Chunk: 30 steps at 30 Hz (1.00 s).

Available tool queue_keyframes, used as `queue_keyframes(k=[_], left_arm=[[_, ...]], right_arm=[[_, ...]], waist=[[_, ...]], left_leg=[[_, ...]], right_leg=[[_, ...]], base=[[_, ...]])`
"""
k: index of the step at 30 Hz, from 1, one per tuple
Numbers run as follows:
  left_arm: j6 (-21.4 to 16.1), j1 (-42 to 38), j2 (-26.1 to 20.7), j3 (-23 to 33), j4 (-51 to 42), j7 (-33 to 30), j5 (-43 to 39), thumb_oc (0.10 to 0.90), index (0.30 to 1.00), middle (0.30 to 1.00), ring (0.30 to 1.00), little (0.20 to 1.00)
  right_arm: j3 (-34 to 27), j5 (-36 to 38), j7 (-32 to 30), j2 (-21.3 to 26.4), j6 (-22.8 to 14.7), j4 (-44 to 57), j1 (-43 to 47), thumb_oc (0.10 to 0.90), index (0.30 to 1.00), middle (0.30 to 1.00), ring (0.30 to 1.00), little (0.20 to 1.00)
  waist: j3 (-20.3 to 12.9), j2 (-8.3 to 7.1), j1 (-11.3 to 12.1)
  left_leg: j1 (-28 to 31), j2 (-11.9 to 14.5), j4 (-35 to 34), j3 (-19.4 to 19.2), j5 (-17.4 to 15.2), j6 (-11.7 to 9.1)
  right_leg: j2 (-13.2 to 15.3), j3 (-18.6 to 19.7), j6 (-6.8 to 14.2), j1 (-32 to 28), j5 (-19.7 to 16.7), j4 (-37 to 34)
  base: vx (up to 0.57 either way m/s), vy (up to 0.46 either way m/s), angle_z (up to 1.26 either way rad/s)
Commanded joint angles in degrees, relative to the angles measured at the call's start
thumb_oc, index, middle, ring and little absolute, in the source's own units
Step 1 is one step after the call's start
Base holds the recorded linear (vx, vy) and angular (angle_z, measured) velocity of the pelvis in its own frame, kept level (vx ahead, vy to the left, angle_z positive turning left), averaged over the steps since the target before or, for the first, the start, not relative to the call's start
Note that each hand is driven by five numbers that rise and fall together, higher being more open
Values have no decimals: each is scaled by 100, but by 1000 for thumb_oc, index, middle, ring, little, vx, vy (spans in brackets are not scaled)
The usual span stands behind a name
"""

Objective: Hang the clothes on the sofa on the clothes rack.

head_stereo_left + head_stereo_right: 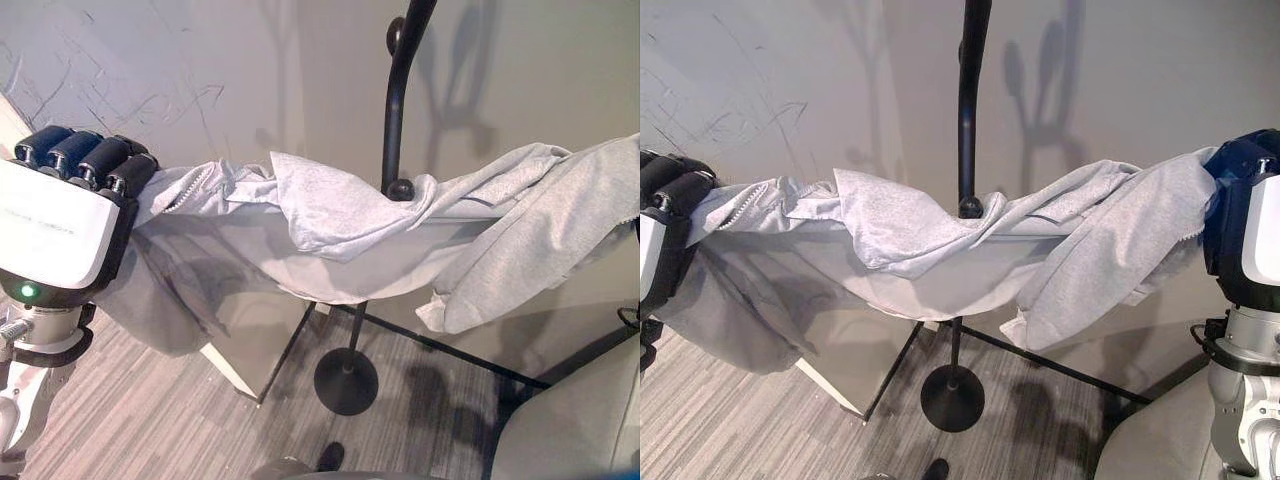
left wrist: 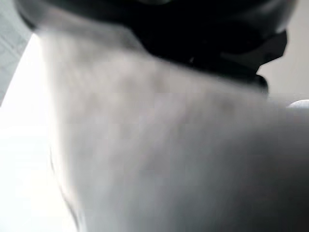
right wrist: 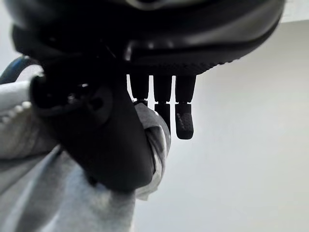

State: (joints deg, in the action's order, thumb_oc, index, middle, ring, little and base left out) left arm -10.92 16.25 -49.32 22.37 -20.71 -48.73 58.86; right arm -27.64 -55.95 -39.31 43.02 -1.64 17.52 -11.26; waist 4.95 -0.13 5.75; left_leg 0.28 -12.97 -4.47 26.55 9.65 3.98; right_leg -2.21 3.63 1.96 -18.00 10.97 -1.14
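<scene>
Two hands hold one light grey garment (image 1: 340, 215) stretched wide in front of the clothes rack (image 1: 397, 110). The left hand (image 1: 70, 205) is at the left end, its fingers (image 1: 85, 155) curled over the bunched cloth and gripping it. The right hand (image 1: 1245, 225) is at the right end, and its own wrist view shows the thumb (image 3: 104, 140) pressing a fold of the cloth, so it is pinching the garment too. Between the hands the cloth sags in a shallow curve, with a loose sleeve hanging down right of centre. The rack's black pole rises just behind the middle of the garment, and a round black knob (image 1: 401, 189) on it shows at the cloth's upper edge; whether the cloth already rests on that knob cannot be told. The rack's round base (image 1: 345, 380) stands on the grey striped floor (image 1: 150, 420) below.

The step in hand appears to be bringing the spread garment onto the rack. The next move likely calls for settling the cloth's middle over the knob, then releasing both grips only once the weight hangs evenly.
</scene>
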Motion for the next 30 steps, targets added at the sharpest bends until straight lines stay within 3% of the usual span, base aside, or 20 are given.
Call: queue_keyframes(k=[1,9,12,15,16,17,18,20,21,25,26,27,30], left_arm=[[472,178,-203,1287,246,-468,-650,400,300,300,300,300],[699,256,-364,1905,550,-852,-669,400,300,300,300,300],[754,-62,-553,1762,871,-867,-753,400,300,300,300,300],[808,-652,-925,1212,1457,-756,-941,400,300,300,300,300],[839,-1304,-1276,514,2095,-641,-1097,400,300,300,300,300],[843,-1440,-1322,397,2221,-660,-1114,400,300,300,300,300],[932,-2415,-1733,-692,3089,-383,-1260,400,300,300,300,300],[982,-2834,-1815,-1167,3402,-282,-1283,400,300,300,300,300],[972,-3411,-1943,-1868,3698,29,-1282,400,300,300,300,300],[1012,-5445,-2018,-3950,4914,366,-1337,400,300,300,300,300],[1014,-5607,-2007,-4096,5016,352,-1356,400,300,300,300,300],[988,-6183,-1994,-4791,5427,477,-1353,400,300,300,300,300],[1046,-6867,-1852,-5601,6089,621,-1363,400,300,300,300,300]], right_arm=[[-1112,-36,-257,492,852,-204,-11,400,300,300,300,300],[-1387,38,-420,456,878,-195,-56,400,300,300,300,300],[-1325,135,-466,595,856,-341,116,400,300,300,300,300],[-949,397,-467,1055,747,-672,574,400,300,300,300,300],[-409,713,-487,1506,605,-1160,1083,400,300,300,300,300],[-331,742,-518,1569,595,-1278,1179,400,300,300,300,300],[505,1060,-485,2173,443,-1944,1924,400,300,300,300,300],[862,1143,-461,2365,404,-2230,2239,400,300,300,300,300],[1507,1314,-313,2522,300,-2530,2715,400,300,300,300,300],[3328,1795,-258,2641,75,-3662,4402,400,300,300,300,300],[3445,1817,-279,2638,72,-3761,4538,400,300,300,300,300],[4031,2023,-218,2599,-21,-4139,5074,400,300,300,300,300],[4840,2189,-191,2511,-96,-4767,5732,400,300,300,300,300]], waist=[[-959,135,96],[-1009,170,87],[-1049,163,63],[-1091,138,0],[-1076,138,-21],[-1071,142,-18],[-1045,138,-75],[-1036,140,-72],[-1033,157,-109],[-999,199,-163],[-991,192,-158],[-983,204,-187],[-953,184,-199]], left_leg=[[16,346,-53,-199,-682,-87],[11,338,-53,-209,-676,-85],[38,340,-53,-224,-716,-84],[50,340,-53,-245,-722,-95],[53,349,-53,-276,-725,-98],[53,349,-53,-276,-726,-98],[47,355,-53,-335,-730,-98],[47,358,-53,-363,-735,-94],[47,364,-53,-406,-745,-84],[46,385,-53,-512,-761,-65],[45,386,-53,-516,-763,-64],[44,395,-53,-582,-766,-59],[5,396,-53,-625,-744,-60]], right_leg=[[-86,-66,-30,1022,-810,-386],[-86,-18,-28,1041,-799,-386],[-83,-10,-34,1015,-769,-386],[-85,8,-32,1003,-763,-386],[-79,9,-28,1003,-756,-386],[-78,9,-28,1003,-754,-386],[-66,15,-25,1004,-760,-386],[-63,20,-25,1004,-762,-386],[-58,20,-18,1008,-770,-386],[-43,42,0,1021,-774,-386],[-44,46,1,1023,-775,-386],[-38,57,17,1031,-781,-386],[-33,87,42,1076,-814,-386]], base=[[-15,0,-7],[3,5,-6],[13,-2,0],[0,0,0],[0,0,0],[22,-22,-4],[12,-13,-8],[7,-6,-3],[26,6,6],[27,12,-4],[36,22,0],[44,27,3],[33,26,-1]])
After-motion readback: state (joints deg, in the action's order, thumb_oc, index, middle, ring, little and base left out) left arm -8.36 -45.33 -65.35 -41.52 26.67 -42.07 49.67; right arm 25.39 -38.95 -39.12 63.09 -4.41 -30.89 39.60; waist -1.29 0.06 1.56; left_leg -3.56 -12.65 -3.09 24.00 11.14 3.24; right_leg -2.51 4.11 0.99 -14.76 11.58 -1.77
